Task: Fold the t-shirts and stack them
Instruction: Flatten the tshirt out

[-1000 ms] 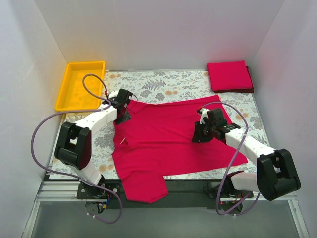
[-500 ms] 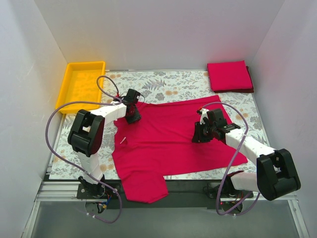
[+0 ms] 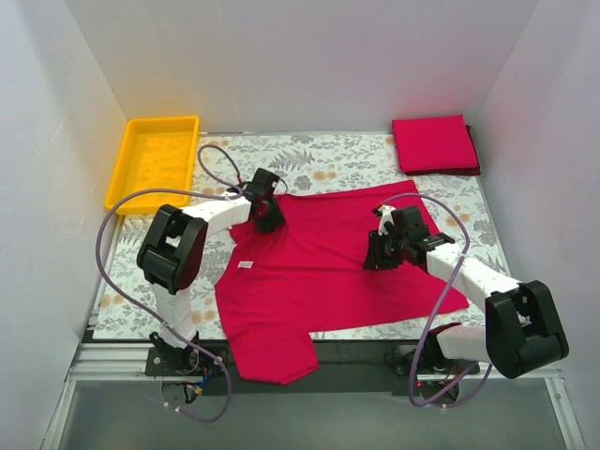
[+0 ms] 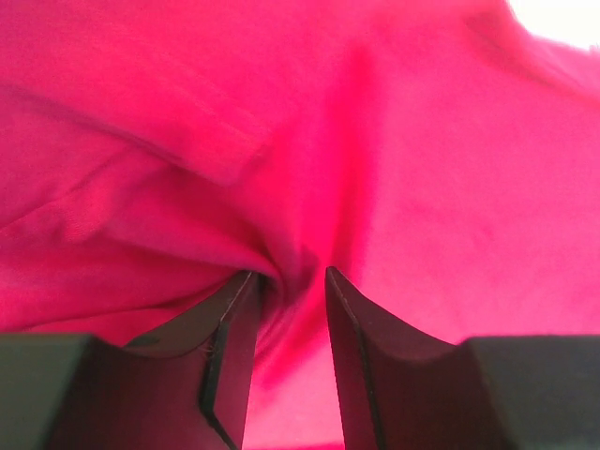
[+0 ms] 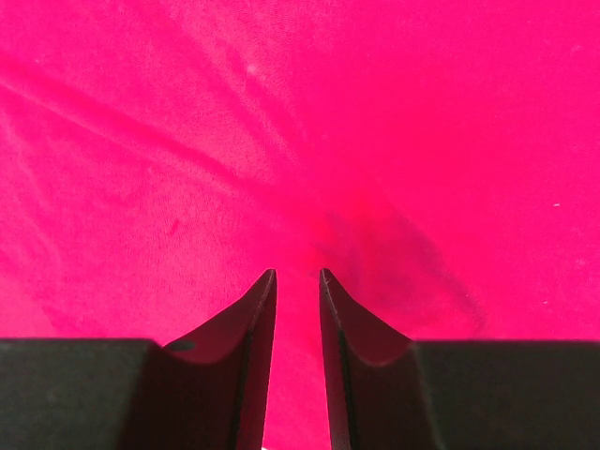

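My left gripper [image 4: 291, 274] is open over the far-left corner of the t-shirt [image 3: 309, 277]; my right gripper [image 5: 297, 272] hovers part open over its right side. It lies mid-table, limp and light, so I judge that edges grip best.

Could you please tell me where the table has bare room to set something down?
The far strip of floral cloth between the yellow tray and the folded stack is bare. The tray itself looks empty. The middle is crowded by the spread t-shirt.
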`<move>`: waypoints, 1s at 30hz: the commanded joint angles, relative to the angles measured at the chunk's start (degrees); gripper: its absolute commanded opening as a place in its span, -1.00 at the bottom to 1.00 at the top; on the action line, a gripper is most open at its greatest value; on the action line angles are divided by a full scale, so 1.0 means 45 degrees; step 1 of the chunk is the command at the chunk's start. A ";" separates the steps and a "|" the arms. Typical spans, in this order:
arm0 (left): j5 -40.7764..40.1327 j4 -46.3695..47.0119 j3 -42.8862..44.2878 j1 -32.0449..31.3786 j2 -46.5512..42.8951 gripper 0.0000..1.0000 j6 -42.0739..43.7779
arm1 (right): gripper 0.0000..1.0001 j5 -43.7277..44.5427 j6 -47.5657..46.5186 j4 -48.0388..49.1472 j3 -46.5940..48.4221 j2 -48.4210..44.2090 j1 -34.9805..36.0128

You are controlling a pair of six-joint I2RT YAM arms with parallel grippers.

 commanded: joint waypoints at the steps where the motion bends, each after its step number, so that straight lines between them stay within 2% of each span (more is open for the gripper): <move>1: -0.1749 -0.2015 -0.0344 0.1529 0.0118 -0.30 -0.0079 | -0.37 -0.0088 -0.0106 0.0203 -0.0086 -0.0132 -0.0016; 7: -0.2513 -0.2157 0.0728 0.2878 0.0604 -0.14 0.1325 | -0.36 -0.0128 -0.0086 0.0242 0.0070 0.0199 -0.0016; 11: -0.2729 -0.2116 0.2309 0.2937 0.1503 0.11 0.2459 | -0.36 0.0067 -0.0047 0.0300 0.0362 0.0395 -0.0036; 12: -0.2748 -0.2097 0.2545 0.2937 0.1562 0.26 0.2596 | -0.37 0.0087 -0.0047 0.0301 0.0518 0.0434 -0.0016; 16: -0.2963 -0.1960 0.3172 0.2957 0.1077 0.54 0.2929 | -0.37 0.0224 -0.0125 0.0281 0.0792 0.0707 -0.0016; 19: -0.2768 -0.2037 0.2783 0.2918 0.0142 0.60 0.2813 | -0.36 0.0244 -0.0106 0.0417 0.1007 0.1019 -0.0016; 30: -0.2436 -0.2955 -0.1432 0.2078 -0.2867 0.55 0.0606 | -0.36 0.1200 0.0187 0.0808 0.0949 0.2465 -0.0016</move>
